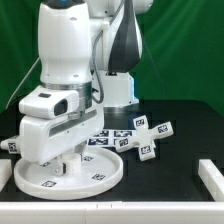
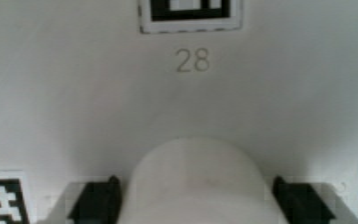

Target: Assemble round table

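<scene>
Near the tabletop's (image 1: 185, 160) front edge, toward the exterior view's left, the large round rimmed disc (image 1: 100, 173) lay flat. The arm reached straight down over its middle. The gripper (image 1: 66, 156) pinched the short cylindrical post that rises from the disc's centre.

In the wrist view, the post (image 2: 195, 175) showed as a rounded white shape with the gripper (image 2: 195, 196) closed around it. One dark finger pad (image 2: 101, 200) sat against each side. Beyond it lay the disc's pale surface (image 2: 78, 100), which carried a black-and-white tag (image 2: 194, 14) with the number 28 (image 2: 194, 62) printed by it. Further tags showed at the picture's corners.

Behind the disc, nearer the middle of the tabletop, the flat cross-shaped base (image 1: 148, 136) lay on its own with tags on its arms, clear of the disc's rim. The marker board (image 1: 100, 138) lay between the base and the robot, partly hidden by the arm.
</scene>
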Motion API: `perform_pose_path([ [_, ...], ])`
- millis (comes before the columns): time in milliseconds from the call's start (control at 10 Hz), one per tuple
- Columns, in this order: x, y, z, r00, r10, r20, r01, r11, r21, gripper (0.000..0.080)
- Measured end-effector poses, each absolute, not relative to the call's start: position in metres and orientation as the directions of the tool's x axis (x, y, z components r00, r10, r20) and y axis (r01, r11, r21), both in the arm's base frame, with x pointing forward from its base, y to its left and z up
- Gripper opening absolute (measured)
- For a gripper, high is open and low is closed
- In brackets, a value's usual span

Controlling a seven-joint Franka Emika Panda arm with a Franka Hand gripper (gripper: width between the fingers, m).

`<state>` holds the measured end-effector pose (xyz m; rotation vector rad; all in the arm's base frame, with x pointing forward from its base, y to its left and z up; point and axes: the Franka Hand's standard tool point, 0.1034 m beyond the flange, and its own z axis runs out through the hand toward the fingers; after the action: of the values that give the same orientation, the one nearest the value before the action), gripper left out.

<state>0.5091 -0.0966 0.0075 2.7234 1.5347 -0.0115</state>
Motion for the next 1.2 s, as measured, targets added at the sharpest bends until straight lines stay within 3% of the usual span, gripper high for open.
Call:
perform_pose_path([
  [700, 0.558, -0.030, 0.009, 0.541, 0.840, 0.039, 0.840, -0.542, 0.035, 0.0404],
  [1200, 0.563, 0.012, 0.008, 0.596, 0.802, 0.026, 0.803, -0.597, 0.000, 0.0406],
])
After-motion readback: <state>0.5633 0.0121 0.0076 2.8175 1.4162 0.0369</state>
